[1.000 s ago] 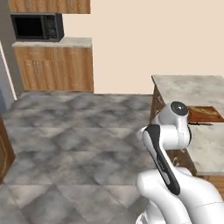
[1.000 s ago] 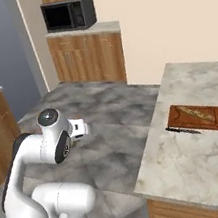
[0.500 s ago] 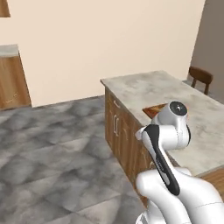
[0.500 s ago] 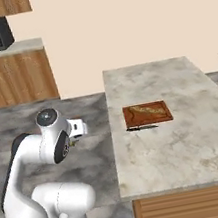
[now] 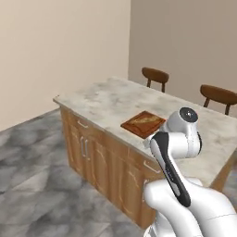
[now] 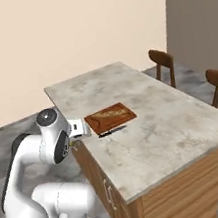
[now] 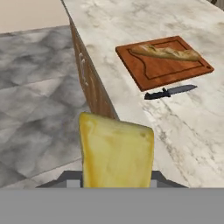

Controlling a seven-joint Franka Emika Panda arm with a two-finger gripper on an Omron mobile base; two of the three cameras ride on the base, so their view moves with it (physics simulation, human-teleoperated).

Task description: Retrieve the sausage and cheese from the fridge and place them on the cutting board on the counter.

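counter [image 7: 183, 118]: marbled, beside my hand | cutting board [image 7: 164, 61]: on it, knife [image 7: 169, 92] just beside | my gripper [image 7: 116, 183]: clenched around the cheese [image 7: 116, 153]

The cutting board [image 7: 165, 62] lies on the counter [image 6: 174, 120] near its long edge, with what looks like a loaf of bread [image 7: 165, 53] resting on its far half and a knife [image 7: 169, 92] on the stone just beside its near edge. The cheese [image 7: 115, 151] sits between the gripper [image 7: 116, 181] fingers out over the floor [image 7: 35, 109], in front of the cabinets [image 5: 99, 152] and short of the board. Two chairs [image 5: 155, 77] stand behind the counter, on the far side from the arm.
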